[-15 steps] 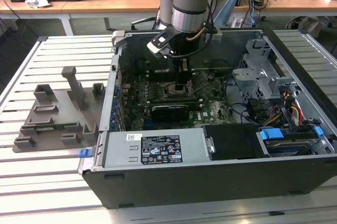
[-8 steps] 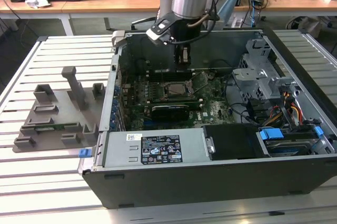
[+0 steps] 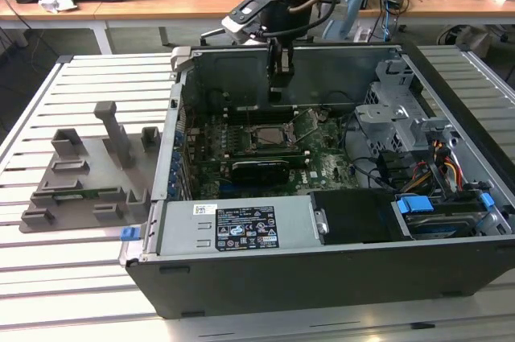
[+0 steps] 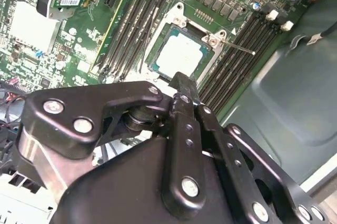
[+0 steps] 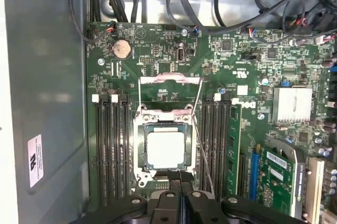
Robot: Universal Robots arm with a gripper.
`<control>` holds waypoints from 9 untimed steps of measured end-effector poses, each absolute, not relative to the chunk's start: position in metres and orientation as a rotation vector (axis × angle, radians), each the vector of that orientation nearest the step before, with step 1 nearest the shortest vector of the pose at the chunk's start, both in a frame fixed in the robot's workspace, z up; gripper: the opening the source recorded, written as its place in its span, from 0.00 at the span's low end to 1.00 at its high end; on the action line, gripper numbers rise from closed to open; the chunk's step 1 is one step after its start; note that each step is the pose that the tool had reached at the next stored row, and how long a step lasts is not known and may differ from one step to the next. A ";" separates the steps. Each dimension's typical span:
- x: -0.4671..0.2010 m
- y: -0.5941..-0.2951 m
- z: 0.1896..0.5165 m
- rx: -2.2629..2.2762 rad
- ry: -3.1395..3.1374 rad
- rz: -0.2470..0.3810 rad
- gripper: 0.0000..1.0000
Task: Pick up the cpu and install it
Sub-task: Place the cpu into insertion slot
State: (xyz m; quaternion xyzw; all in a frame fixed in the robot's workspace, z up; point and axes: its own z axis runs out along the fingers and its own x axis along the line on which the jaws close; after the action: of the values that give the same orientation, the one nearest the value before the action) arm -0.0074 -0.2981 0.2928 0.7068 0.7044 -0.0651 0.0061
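The cpu (image 5: 167,149) lies flat, silver face up, in the one socket (image 5: 141,124) on the motherboard (image 5: 158,50) of an open computer case (image 3: 241,294). Its edges run square with the socket, and the square chip shows no long axis. In the exterior view it sits near six o'clock of the single gripper (image 3: 278,92), which hangs above it, fingers pressed together and empty.

Cpu (image 5: 167,149) seated in open socket (image 5: 163,116), load plate (image 5: 169,78) flipped up, memory slots (image 5: 110,150) on both sides, gripper (image 5: 180,175) near socket edge, jaws closed together
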 end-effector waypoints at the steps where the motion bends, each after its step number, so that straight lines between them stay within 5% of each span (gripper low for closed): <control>1: -0.007 -0.298 0.293 2.212 2.204 -0.203 0.11; 6: -0.007 -0.298 0.293 2.212 2.203 -0.202 0.11; 9: -0.007 -0.298 0.293 2.191 2.177 -0.143 0.11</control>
State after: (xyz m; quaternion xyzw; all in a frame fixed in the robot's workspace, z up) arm -0.0075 -0.2981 0.2928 0.7084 0.7039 -0.0461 0.0251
